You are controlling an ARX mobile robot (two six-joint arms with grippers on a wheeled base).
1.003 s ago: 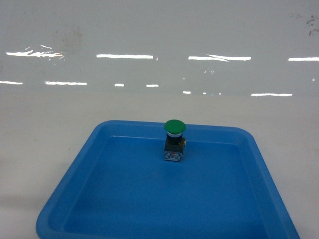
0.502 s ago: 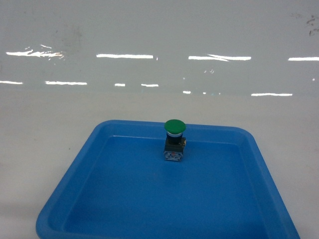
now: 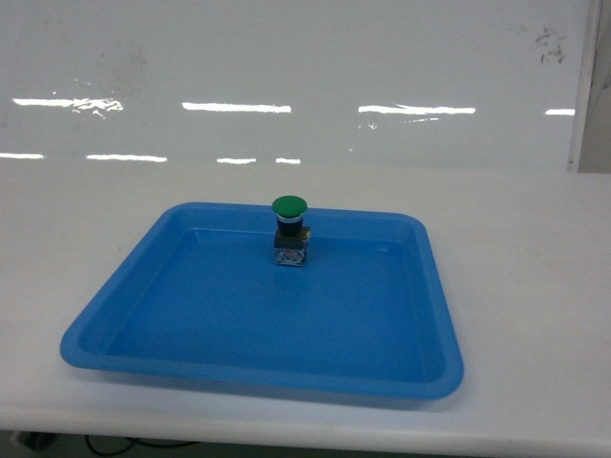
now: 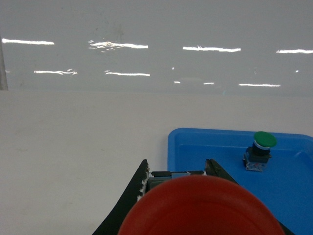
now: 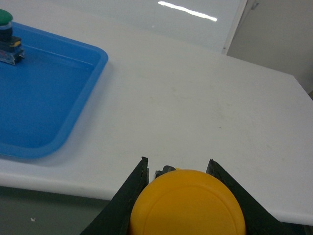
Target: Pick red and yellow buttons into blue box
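The red button (image 4: pixel 200 208) fills the bottom of the left wrist view, its round red cap toward the camera. My left gripper (image 4: pixel 177 169) is shut on its body, held above the white table beside the tray's left edge. In the right wrist view the yellow button (image 5: pixel 188 205) sits between the black fingers of my right gripper (image 5: pixel 177 164), which is shut on it near the table's front edge. Neither gripper shows in the head view. The blue box is out of view.
A shallow blue tray (image 3: pixel 239 315) lies on the white table (image 3: pixel 516 286) and holds a green-capped button (image 3: pixel 289 229) near its far rim. The same tray (image 5: pixel 44 98) lies left of my right gripper. The table's front edge (image 3: pixel 286 429) runs below the tray.
The head view has pulled back and swung right: the tray and green button look smaller and sit further left, and the table's front edge has come into view.
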